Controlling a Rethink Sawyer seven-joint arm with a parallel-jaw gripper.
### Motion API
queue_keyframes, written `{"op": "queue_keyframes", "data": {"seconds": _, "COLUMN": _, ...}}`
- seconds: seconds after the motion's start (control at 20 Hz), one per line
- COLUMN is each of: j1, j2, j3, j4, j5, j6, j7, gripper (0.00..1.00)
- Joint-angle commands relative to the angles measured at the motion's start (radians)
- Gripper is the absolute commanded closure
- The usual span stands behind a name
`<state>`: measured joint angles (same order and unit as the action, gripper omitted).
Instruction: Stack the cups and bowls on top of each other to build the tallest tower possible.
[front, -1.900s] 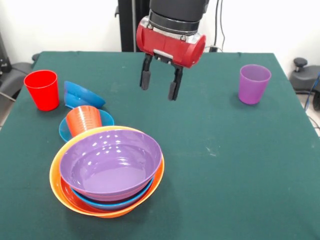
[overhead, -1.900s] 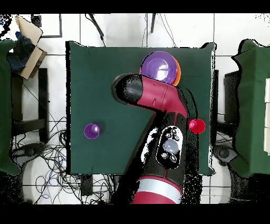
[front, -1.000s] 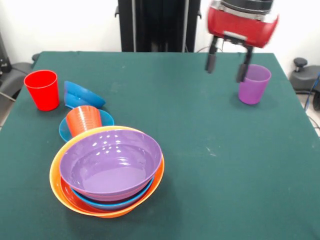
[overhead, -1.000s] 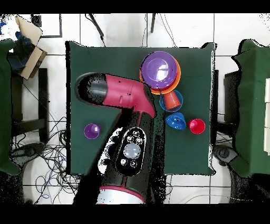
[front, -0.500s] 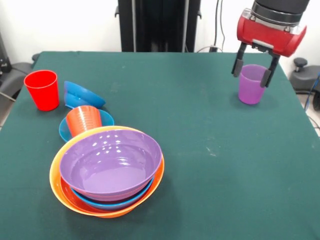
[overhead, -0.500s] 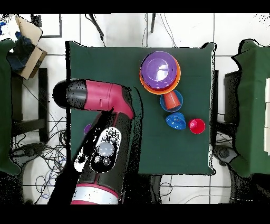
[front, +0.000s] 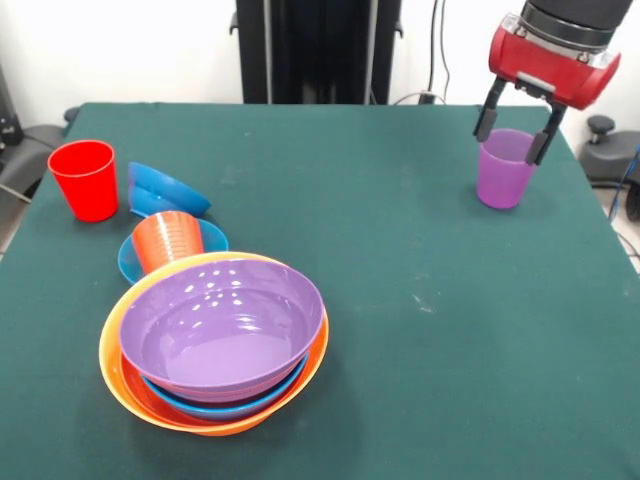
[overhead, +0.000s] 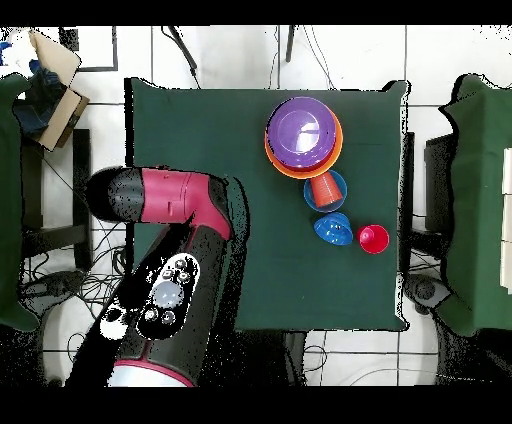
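Three cups: red (front: 83, 179), orange (front: 167, 240), purple (front: 506, 168). Six bowls show: four nested ones (front: 215, 340) and two blue ones (front: 165, 190) beside them.

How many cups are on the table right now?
3: the red cup at the left edge, the orange-red cup tipped in a small blue bowl, the purple cup below the open gripper fingers.
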<state>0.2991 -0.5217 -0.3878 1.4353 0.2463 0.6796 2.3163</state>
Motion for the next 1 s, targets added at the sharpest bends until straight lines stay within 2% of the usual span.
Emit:
{"op": "queue_keyframes", "data": {"seconds": 0.05, "j1": -0.005, "j2": 0.04, "j3": 0.078, "j4": 0.142, "j5": 0.039, "j6": -0.041, "j7": 0.209, "gripper": 0.0}}
{"op": "queue_keyframes", "data": {"seconds": 0.2, "j1": -0.005, "j2": 0.053, "j3": 0.104, "j4": 0.155, "j5": 0.067, "j6": -0.085, "j7": 0.224, "gripper": 0.0}}
{"op": "queue_keyframes", "data": {"seconds": 0.65, "j1": 0.071, "j2": 0.118, "j3": 0.046, "j4": 0.13, "j5": 0.116, "j6": -0.171, "j7": 0.298, "gripper": 0.0}}
{"op": "queue_keyframes", "data": {"seconds": 1.0, "j1": 0.154, "j2": 0.166, "j3": -0.021, "j4": 0.078, "j5": 0.18, "j6": -0.067, "j7": 0.41, "gripper": 0.0}}
